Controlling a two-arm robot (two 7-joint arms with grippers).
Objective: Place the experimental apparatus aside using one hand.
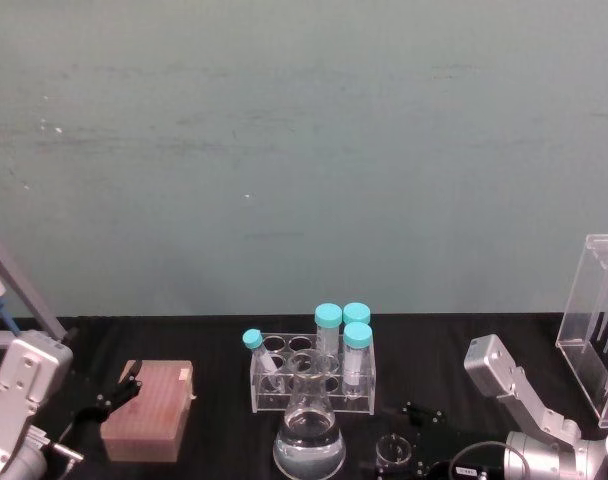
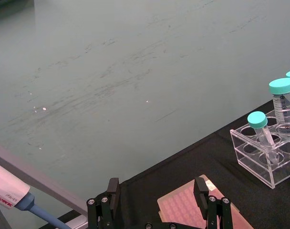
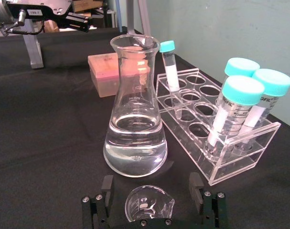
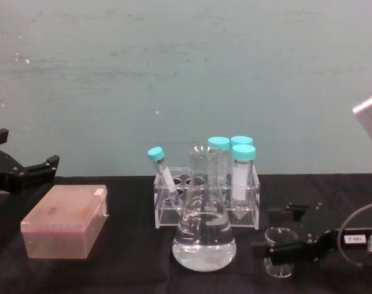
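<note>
Tube (image 3: 257, 110) label, perhaps "OFIL".

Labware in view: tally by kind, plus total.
Teal-capped tubes: 4
Clear tube rack: 1
Conical flask: 1
Small beaker: 1, between the fingers of the open right hand
Pink box: 1, near the open left hand
Acrylic stand: 1
Pipette: 1, far left
Total: 10

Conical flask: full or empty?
Partly full: the conical flask holds clear liquid in its wide base only; the neck above is empty.
</note>
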